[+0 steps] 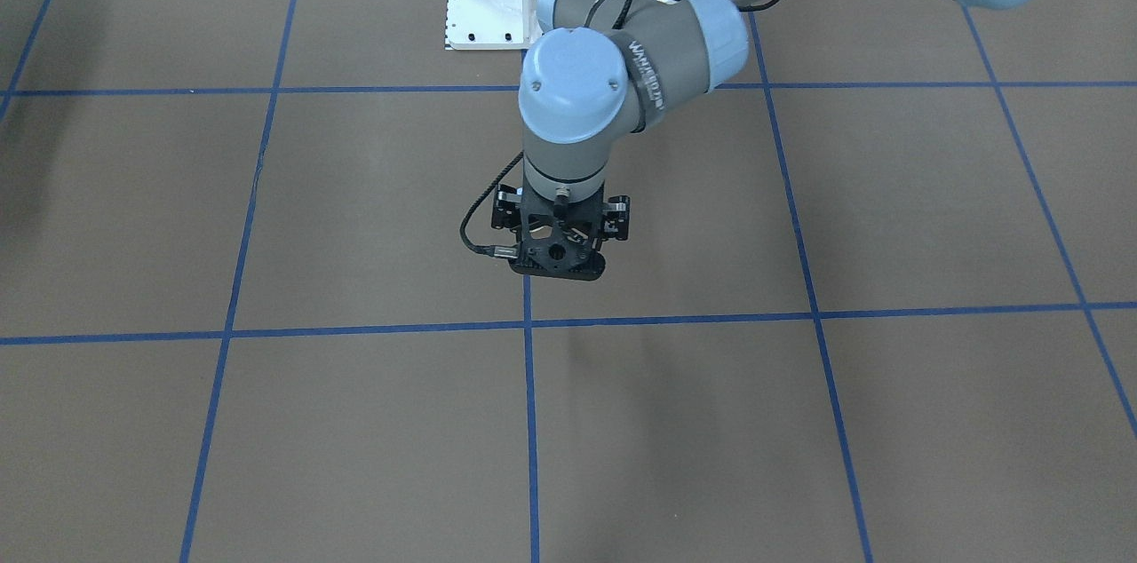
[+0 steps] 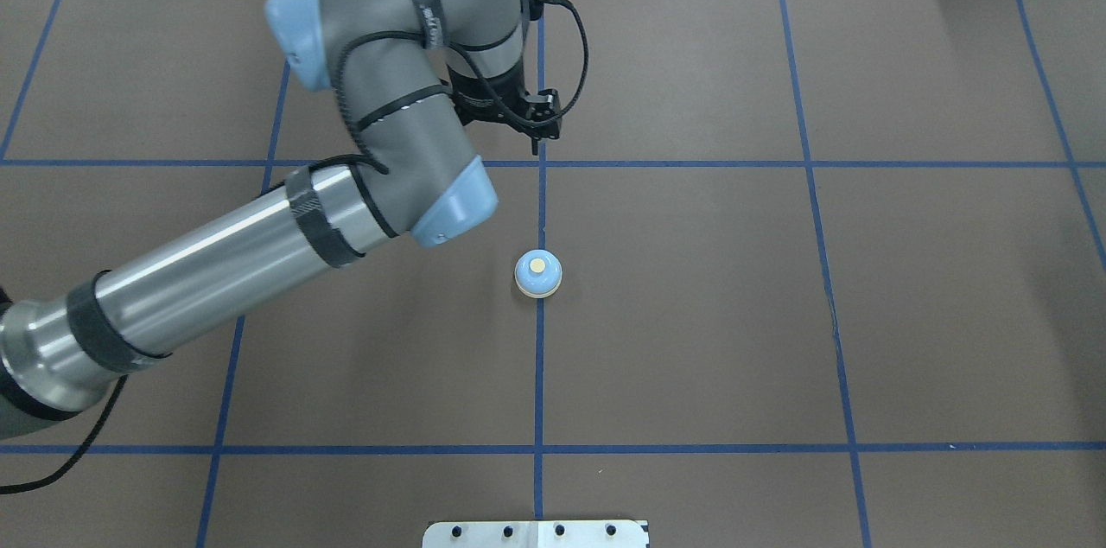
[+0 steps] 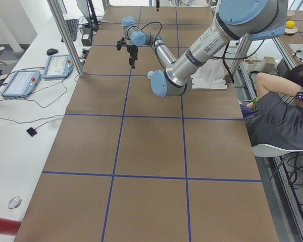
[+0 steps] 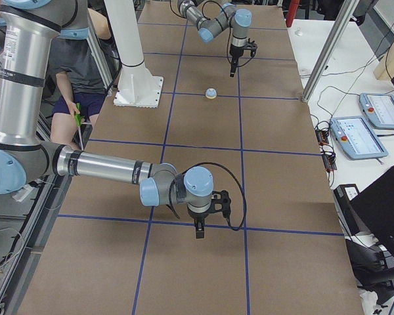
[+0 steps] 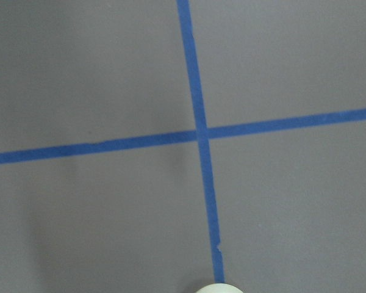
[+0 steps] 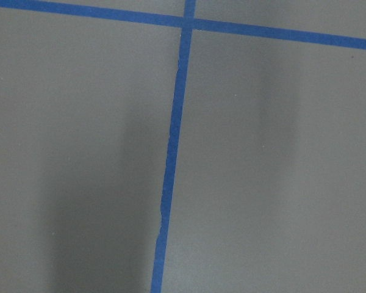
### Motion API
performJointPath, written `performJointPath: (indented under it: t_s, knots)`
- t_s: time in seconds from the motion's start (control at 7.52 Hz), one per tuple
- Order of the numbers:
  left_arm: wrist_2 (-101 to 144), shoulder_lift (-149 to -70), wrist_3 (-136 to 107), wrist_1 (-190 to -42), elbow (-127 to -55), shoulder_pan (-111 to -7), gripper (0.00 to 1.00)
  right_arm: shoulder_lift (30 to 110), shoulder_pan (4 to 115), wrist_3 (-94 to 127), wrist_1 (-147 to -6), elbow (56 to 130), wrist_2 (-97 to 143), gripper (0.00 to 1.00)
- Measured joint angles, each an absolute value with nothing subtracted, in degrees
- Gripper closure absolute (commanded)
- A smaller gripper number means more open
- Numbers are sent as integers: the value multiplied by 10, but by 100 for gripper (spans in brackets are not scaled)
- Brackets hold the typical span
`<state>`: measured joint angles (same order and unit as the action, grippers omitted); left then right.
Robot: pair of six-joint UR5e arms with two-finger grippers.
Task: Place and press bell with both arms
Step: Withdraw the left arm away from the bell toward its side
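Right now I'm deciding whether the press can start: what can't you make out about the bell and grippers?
Left gripper: jaws partly masked by the left arm in the overhead and front-facing views.
Right gripper: jaws can't be judged in the exterior right view; only its tip shows in the exterior left view.
Bell: hidden behind that arm in the front-facing view; cut by the left wrist view's bottom edge.

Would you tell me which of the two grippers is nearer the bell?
The left gripper, hanging just beyond the bell; the right gripper is far down the table.
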<state>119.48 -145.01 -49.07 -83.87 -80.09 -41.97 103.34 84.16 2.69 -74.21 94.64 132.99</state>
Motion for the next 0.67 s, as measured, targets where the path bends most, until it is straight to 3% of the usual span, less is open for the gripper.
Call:
performJointPath:
  t_s: [0.4,0.67]
  knots:
    - [1198,-1263,-326,-836,-975,-486,0,1026,842,22,-740,960,1330,0]
    - [1202,-1146,-191,-836,-1047,-549,0,1017,842,26,-742,992,1326,0]
